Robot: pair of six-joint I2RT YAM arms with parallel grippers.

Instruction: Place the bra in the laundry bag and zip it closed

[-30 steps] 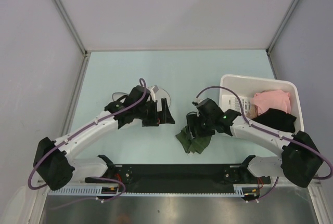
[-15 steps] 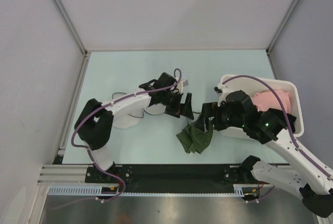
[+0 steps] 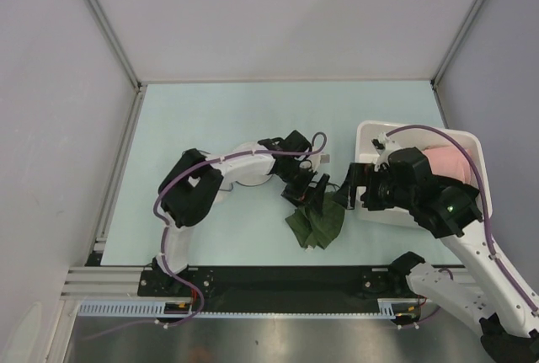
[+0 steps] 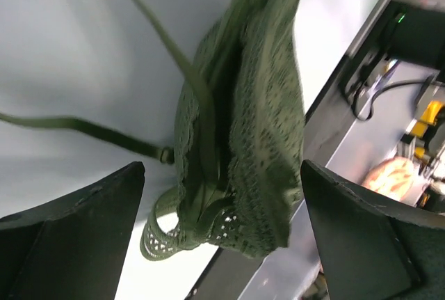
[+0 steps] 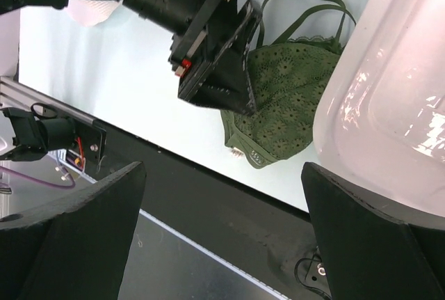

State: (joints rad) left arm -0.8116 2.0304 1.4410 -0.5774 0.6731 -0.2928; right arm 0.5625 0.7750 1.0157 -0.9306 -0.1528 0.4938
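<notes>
The dark olive-green bra (image 3: 316,224) lies crumpled on the table near the front edge. It also shows in the left wrist view (image 4: 243,126) and the right wrist view (image 5: 288,101). My left gripper (image 3: 310,194) is open just above the bra's upper edge, with the bra between its fingers (image 4: 69,230) but not gripped. My right gripper (image 3: 352,186) is open and empty, raised beside the bin's left wall. The white mesh laundry bag (image 3: 246,179) is mostly hidden under my left arm; a bit of it shows in the right wrist view (image 5: 94,8).
A white rectangular plastic bin (image 3: 370,131) stands at the right with a pink garment (image 3: 450,161) in it; my right arm covers much of it. The black front rail (image 3: 286,279) runs just below the bra.
My left gripper has swung right from the laundry bag to over the bra. My right gripper has let go of the bra and drawn back up and right toward the bin.
</notes>
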